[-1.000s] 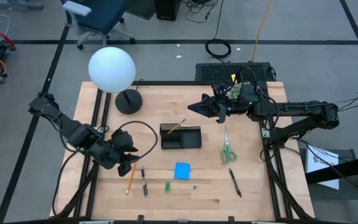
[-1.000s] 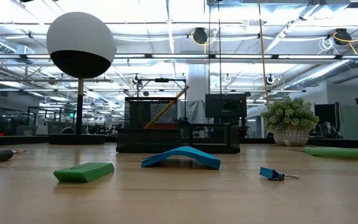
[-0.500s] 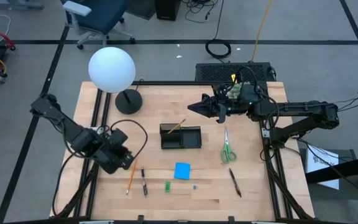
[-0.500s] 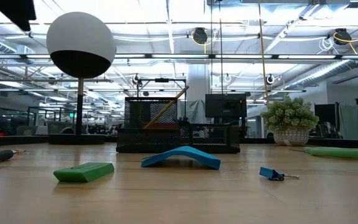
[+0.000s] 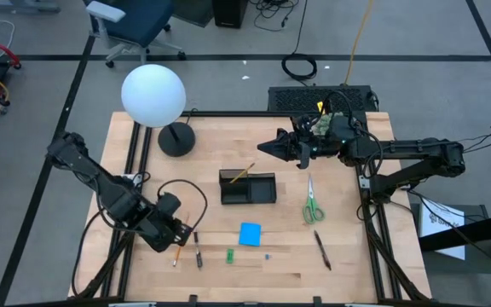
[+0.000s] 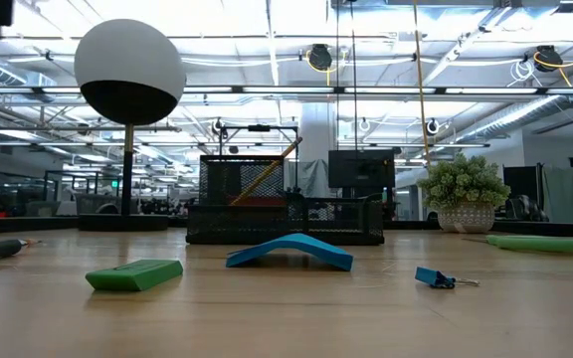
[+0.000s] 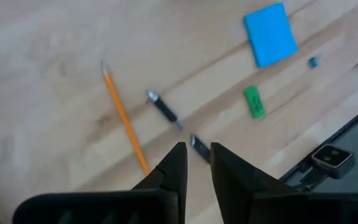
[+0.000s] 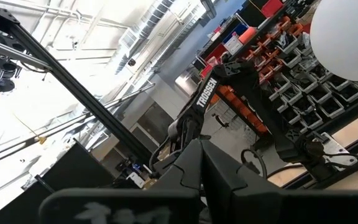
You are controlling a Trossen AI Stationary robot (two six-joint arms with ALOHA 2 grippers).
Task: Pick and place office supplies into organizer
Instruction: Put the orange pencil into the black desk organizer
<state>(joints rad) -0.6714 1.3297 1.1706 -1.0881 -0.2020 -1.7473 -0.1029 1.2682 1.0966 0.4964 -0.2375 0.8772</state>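
left gripper (image 7: 197,163) poised above black pen (image 7: 164,110)

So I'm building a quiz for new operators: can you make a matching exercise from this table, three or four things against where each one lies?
Things:
1. orange wooden pencil
2. green-handled metal scissors
3. blue square note pad
4. low black mesh organizer tray

Places:
A. right part of the table, handles toward the front edge
B. middle of the table, a pencil leaning in it
C. just under the left tool
D. in front of the tray

Pairs: 1-C, 2-A, 3-D, 4-B
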